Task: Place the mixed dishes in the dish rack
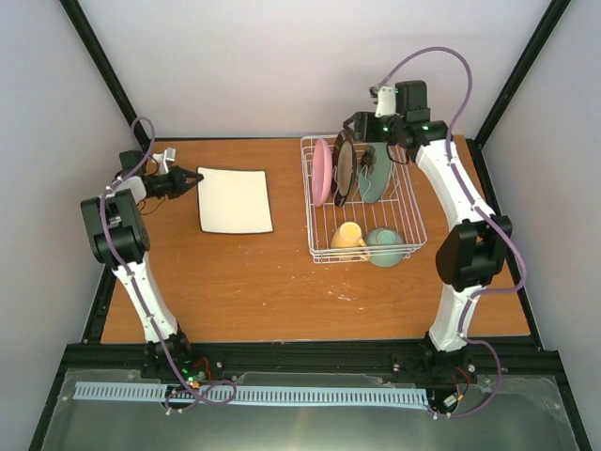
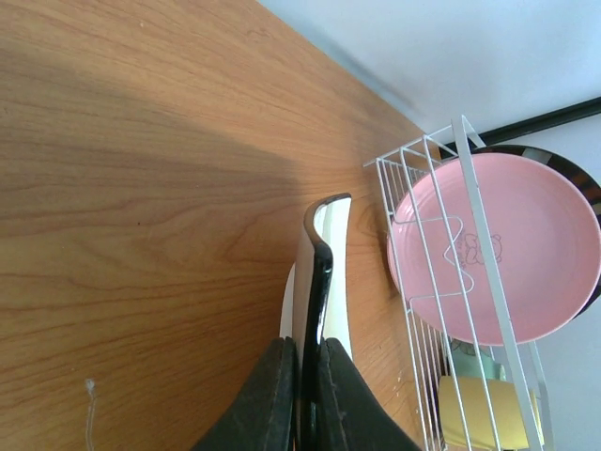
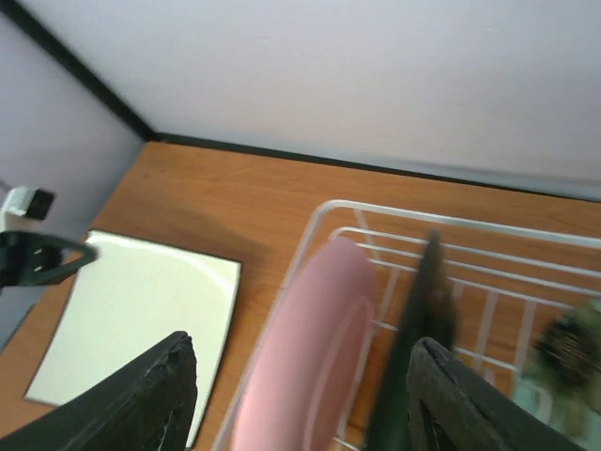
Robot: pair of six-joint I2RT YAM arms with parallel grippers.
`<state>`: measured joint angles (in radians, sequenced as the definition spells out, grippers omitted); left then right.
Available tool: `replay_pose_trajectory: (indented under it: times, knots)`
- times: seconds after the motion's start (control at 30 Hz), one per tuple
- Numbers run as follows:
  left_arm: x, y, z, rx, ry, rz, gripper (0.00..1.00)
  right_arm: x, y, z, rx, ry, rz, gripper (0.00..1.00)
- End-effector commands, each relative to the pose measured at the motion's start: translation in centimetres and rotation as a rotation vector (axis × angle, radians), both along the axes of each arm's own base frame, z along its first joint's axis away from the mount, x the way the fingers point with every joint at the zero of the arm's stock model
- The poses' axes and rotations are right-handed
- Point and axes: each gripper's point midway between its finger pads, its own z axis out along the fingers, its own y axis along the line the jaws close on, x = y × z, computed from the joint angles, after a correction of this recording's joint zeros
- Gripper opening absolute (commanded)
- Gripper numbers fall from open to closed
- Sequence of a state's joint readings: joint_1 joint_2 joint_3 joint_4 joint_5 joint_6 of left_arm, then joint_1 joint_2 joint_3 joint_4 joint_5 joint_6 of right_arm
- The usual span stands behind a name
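The white square plate (image 1: 235, 200) is held in the air above the table's left side. My left gripper (image 1: 185, 180) is shut on its left edge; in the left wrist view both fingers (image 2: 272, 399) clamp the plate (image 2: 319, 272), seen edge-on. The white wire dish rack (image 1: 314, 254) holds the pink plate (image 1: 322, 172), the black-rimmed plate (image 1: 345, 169) and the mint-green plate (image 1: 376, 174) upright, with the yellow mug (image 1: 349, 237) and mint-green bowl (image 1: 385, 246) at its near end. My right gripper (image 1: 362, 141) hovers open above the rack's far end, over the black-rimmed plate.
The rack (image 2: 470, 188) stands just right of the square plate, with a strip of bare wood between them. The back wall and black frame posts close in behind the rack. In the right wrist view the square plate (image 3: 131, 319) and my left gripper (image 3: 47, 258) show at left.
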<state>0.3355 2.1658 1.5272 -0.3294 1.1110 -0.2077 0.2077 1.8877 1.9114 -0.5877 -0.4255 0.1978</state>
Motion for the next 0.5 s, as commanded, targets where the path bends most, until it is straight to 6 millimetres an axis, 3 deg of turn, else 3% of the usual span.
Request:
replay_pose_trajectory:
  times: [0.0,0.2,0.33,0.47]
  knots:
    - [-0.3,-0.9,6.4,-0.086,-0.108,-0.067,0.01,-1.6,5.6,0.5,0.056,0.001,0.214,0.61]
    - [-0.9,-1.3,7.4,-0.123,-0.135,-0.091,0.01,-2.6,9.4,0.4,0.156,0.038,0.379,0.63]
    - [-1.6,-1.7,7.5,-0.141,-0.167,-0.120,0.01,-4.3,14.0,-0.9,0.236,0.084,0.560,0.65]
    - [-2.8,-2.2,7.6,-0.142,-0.176,-0.136,0.01,-5.1,17.8,-3.7,0.239,0.130,0.634,0.66]
